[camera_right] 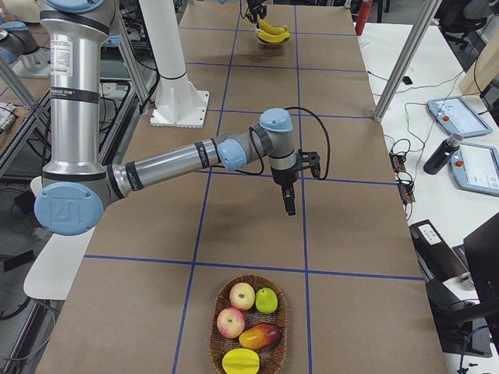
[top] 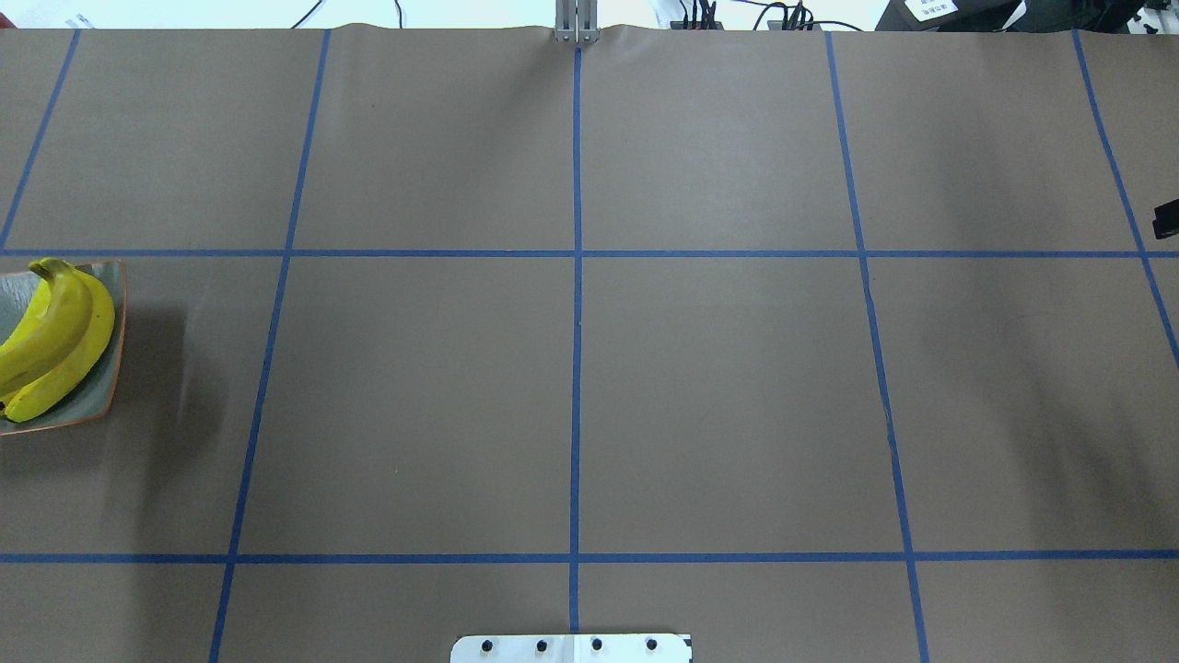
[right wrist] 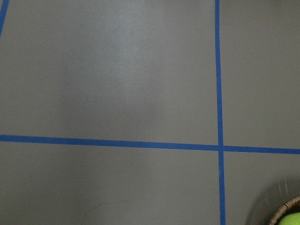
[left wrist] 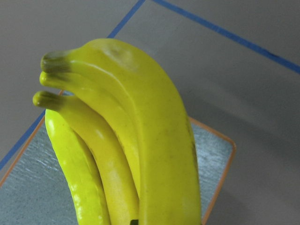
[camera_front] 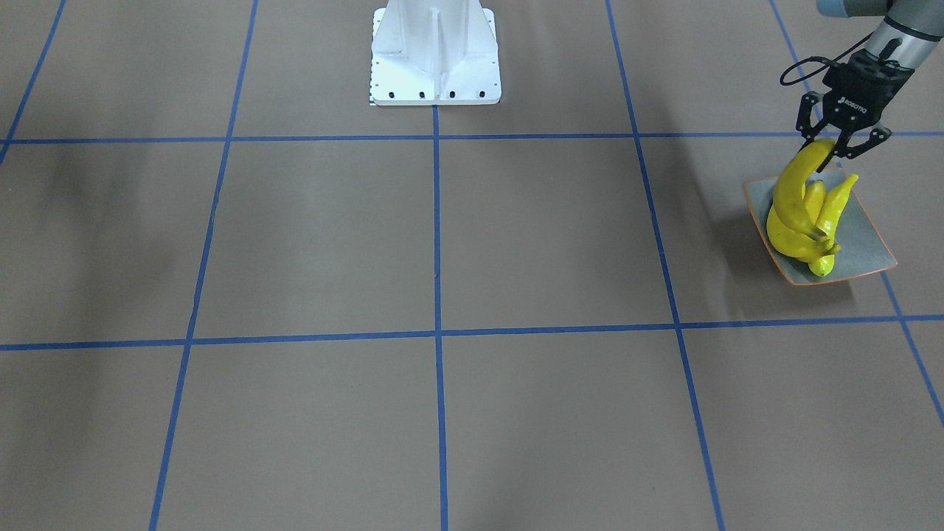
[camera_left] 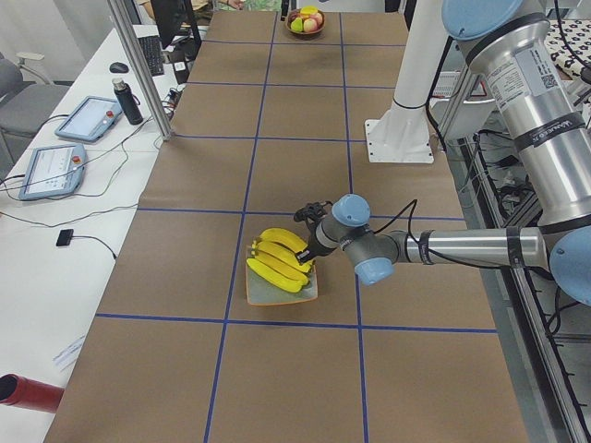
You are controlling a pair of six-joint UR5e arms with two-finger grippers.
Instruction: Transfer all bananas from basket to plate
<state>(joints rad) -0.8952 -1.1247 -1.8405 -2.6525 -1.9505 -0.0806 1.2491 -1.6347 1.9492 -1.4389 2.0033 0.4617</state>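
Several yellow bananas (camera_front: pixel 793 214) lie in a pile on the grey-green plate (camera_front: pixel 870 243) at the table's far left end. They also show in the overhead view (top: pixel 55 341) and fill the left wrist view (left wrist: pixel 154 140). My left gripper (camera_front: pixel 830 151) is over the plate's back edge, opening around the raised end of the top banana, which leans on the others. My right gripper (camera_right: pixel 288 204) hangs pointing down above bare table, with nothing under it; it is open.
A wicker basket (camera_right: pixel 248 323) at the table's right end holds apples, a mango and other fruit; no banana shows in it. Its rim shows in the right wrist view (right wrist: pixel 286 215). The white robot base (camera_front: pixel 435 59) stands at the table's middle edge.
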